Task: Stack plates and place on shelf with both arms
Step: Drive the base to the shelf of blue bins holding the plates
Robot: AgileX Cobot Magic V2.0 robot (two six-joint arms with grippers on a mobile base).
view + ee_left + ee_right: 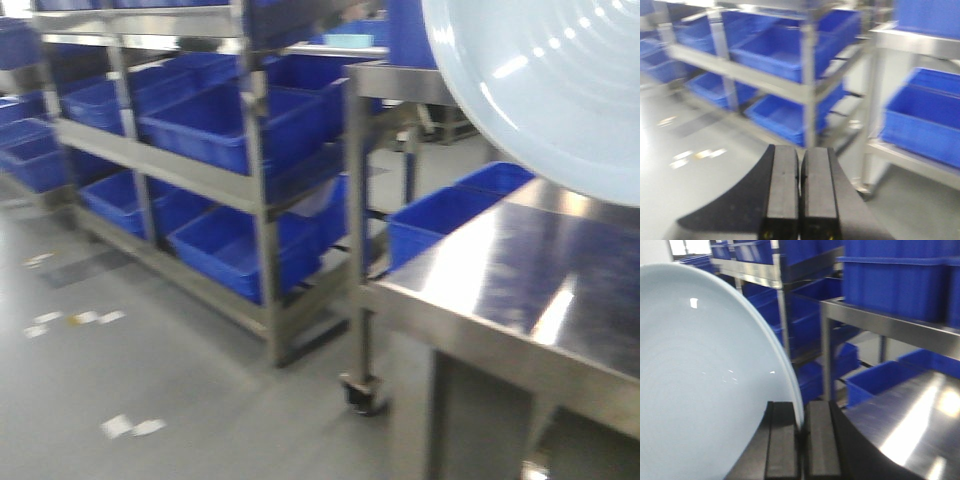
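high near the left edge of the steel tabletop (540, 280), the right gripper (802, 440) holds a plate (700, 380) by its rim, fingers narrowed onto the edge, the plate tilted. the left gripper (800, 195) is empty, fingers pressed together, facing blue crates (775, 55). no second plate is in view. judged step: carrying toward the shelf (885, 320). level the plate before travel, move slowly, and open the left gripper onto the opposite rim; a one-edge pinch on glossy ware may slip.
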